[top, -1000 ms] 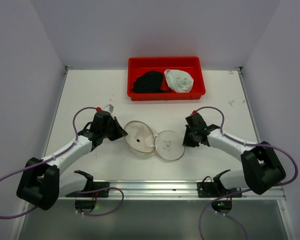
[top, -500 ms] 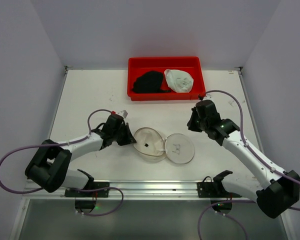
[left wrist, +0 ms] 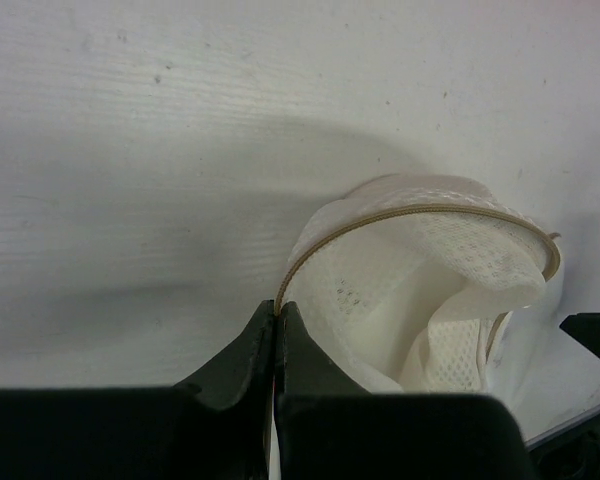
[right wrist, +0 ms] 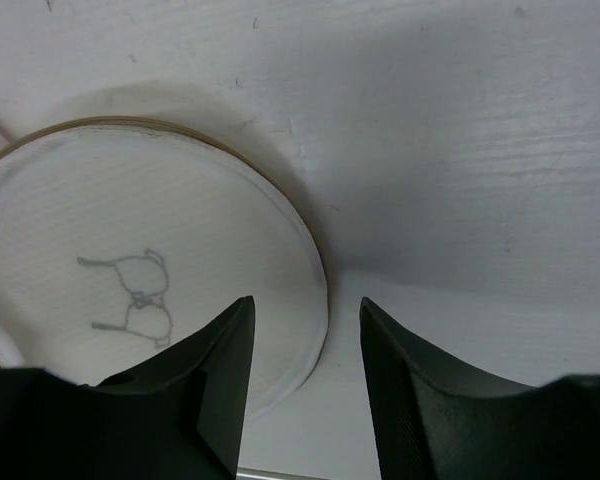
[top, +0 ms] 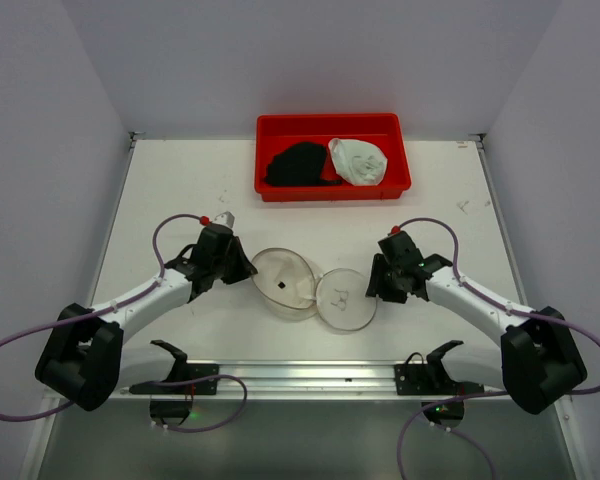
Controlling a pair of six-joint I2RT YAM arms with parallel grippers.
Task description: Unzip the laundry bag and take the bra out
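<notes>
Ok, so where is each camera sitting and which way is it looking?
Top external: up high behind the arms, looking down at the table; both arms show, bases nearest.
Left wrist: on the left arm, facing the mesh half of the laundry bag; its shut left gripper shows.
Right wrist: on the right arm, facing the bag's flat icon half; its open right gripper shows.
Shared: all three see the laundry bag.

A white table [top: 180, 200], marked by faint scuffs, is seen carrying two things. A red tray [top: 332, 191] is set at the far edge, near the middle. The laundry bag [top: 342, 300] is laid open nearer the front, its two round mesh halves spread side by side and touching, well apart from the tray.
</notes>
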